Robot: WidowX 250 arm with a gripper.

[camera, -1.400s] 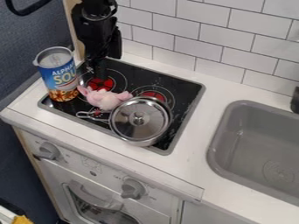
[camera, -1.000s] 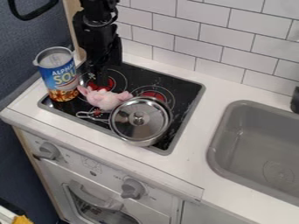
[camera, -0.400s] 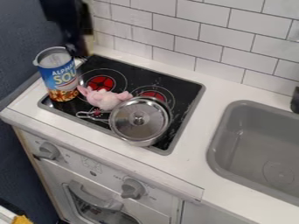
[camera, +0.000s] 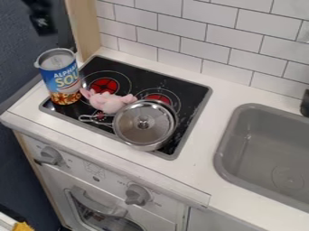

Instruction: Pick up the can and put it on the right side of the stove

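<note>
Gripper (camera: 42,26): swung away from the stove (camera: 142,76), toward upper left; whether I'm clenched or released, I can't tell.
Can (camera: 62,81): upright, stove's left corner.
Risk: carrying it low, I could bump the pink toy (camera: 109,103) or lidded pot (camera: 145,124).
Counter (camera: 196,151): white, around grey sink (camera: 241,160).
Wall (camera: 181,28): white tiles.

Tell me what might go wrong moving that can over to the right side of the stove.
The pink plush toy lies close beside the can, so a low move to the right could shove or drag it. The lidded pot takes up much of the front right part of the stove, so a can lowered there might bump it or come down tilted on its lid.
</note>
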